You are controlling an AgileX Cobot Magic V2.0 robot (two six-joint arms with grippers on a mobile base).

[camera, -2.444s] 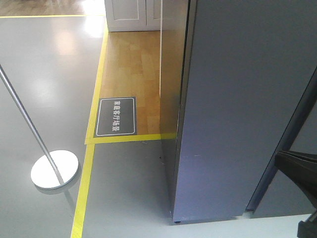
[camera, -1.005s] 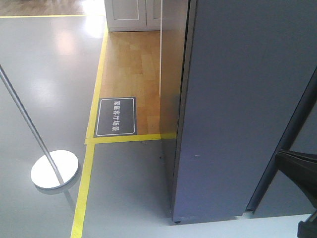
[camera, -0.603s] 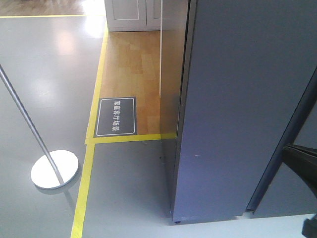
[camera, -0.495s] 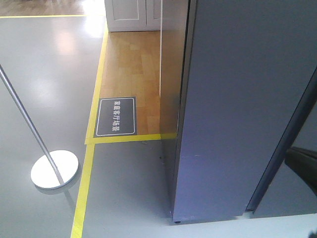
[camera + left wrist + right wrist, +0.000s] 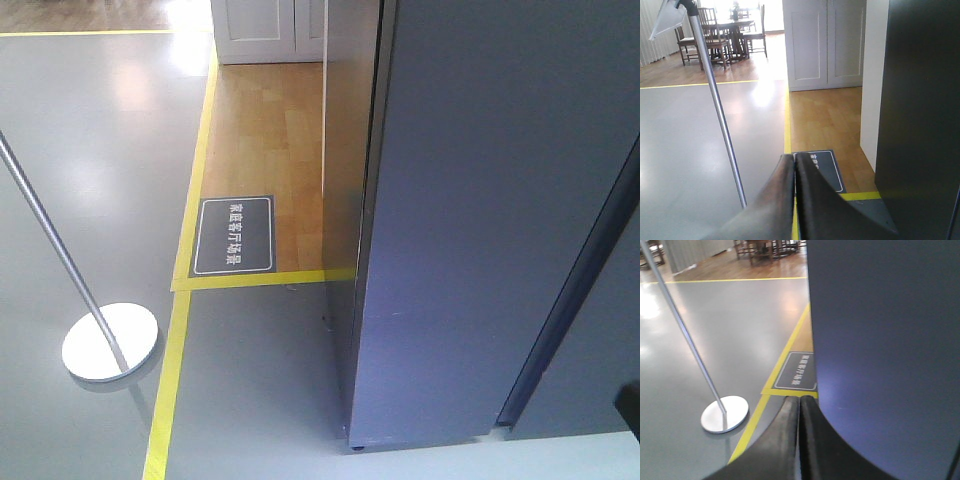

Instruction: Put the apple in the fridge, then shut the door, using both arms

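At the far left we see a silver pole [image 5: 55, 260] slanting down to its round base [image 5: 110, 341] on the glossy grey floor [image 5: 90, 150], with a yellow tape line [image 5: 170, 390] running just beside the base. Next along, a dark floor sign [image 5: 234, 235] with white characters lies on the wooden floor [image 5: 265, 130], framed by that tape, and a white panelled cabinet [image 5: 265, 30] stands at the far end of the wood. To the right rises the fridge [image 5: 345, 150], and the flat dark grey outside of its door [image 5: 480, 200] fills most of the right side of our front view; we cannot see the inside of the fridge, nor the apple in any view, so we cannot tell where the apple is. From our left wrist view the left gripper [image 5: 794, 200] points toward the sign, its two dark fingers [image 5: 775, 200] pressed together with nothing between them, the pole to its left and the fridge's dark side at right. From our right wrist view the right gripper [image 5: 799, 440] likewise has its fingers [image 5: 815, 445] pressed together and empty, its tips close beside the door's grey face, with the pole's base off to the left.
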